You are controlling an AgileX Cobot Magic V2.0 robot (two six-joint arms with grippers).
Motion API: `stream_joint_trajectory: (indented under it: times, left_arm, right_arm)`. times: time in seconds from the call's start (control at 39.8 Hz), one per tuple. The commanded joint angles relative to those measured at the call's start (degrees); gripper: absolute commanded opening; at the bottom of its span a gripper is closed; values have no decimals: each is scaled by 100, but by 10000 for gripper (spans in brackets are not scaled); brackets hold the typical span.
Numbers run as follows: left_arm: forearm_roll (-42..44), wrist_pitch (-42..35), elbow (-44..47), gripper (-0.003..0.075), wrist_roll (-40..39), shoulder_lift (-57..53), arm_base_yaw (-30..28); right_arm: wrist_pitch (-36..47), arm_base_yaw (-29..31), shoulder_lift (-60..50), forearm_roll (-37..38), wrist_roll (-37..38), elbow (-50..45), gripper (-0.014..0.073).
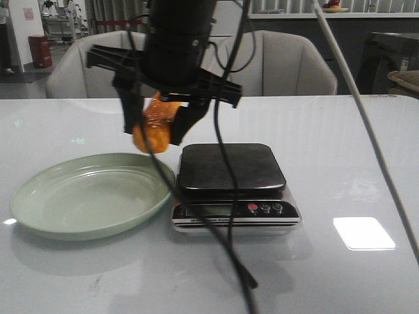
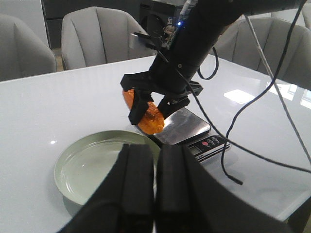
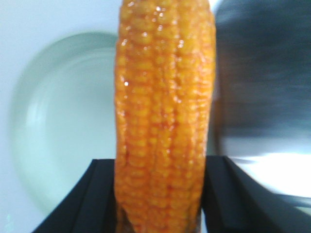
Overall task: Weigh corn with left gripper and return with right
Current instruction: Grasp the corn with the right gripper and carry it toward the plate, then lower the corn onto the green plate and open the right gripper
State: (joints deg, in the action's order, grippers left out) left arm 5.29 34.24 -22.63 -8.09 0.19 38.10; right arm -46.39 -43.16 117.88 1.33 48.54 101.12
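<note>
My right gripper (image 1: 156,136) is shut on the orange-yellow corn (image 1: 154,118) and holds it in the air, over the gap between the pale green plate (image 1: 46,196) and the scale (image 1: 232,167). In the right wrist view the corn (image 3: 163,97) stands between the two black fingers of the right gripper (image 3: 160,167), with the plate (image 3: 53,121) and the scale's pan (image 3: 262,82) below. The left wrist view shows my left gripper (image 2: 155,150) shut and empty, held high, short of the plate (image 2: 82,165), with the corn (image 2: 149,120) ahead of it. The left gripper is out of the front view.
The scale (image 2: 187,126) stands right of the plate, its display and buttons (image 1: 262,208) facing front. A thin black cable (image 1: 229,242) hangs from the right arm across the scale's front. Grey chairs (image 1: 281,62) stand beyond the table's far edge.
</note>
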Motion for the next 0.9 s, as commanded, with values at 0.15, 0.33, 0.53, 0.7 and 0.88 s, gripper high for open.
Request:
stream_joint_trajectory:
  times: [0.15,0.33,0.53,0.7,0.88]
  left_arm:
    - [9,-460,-135,113,-7,72,11]
    - [9,-460,-135,113,-7,72,11]
    - [9,-460,-135,113,-7,72,11]
    - [9,-460,-135,113,-7,72,11]
    - [9,-460,-135,113,-7,72,11]
  right_arm:
    - [833,-437,96,-62,-137,189,206]
    - [869,-528,373,-133,-137,189,476]
    - [871,-522,410,-133,-137,211,603]
    - [158,-450,406,-133,-137,704,603]
    - [-1200,-266,283,-133,-855,1511,603]
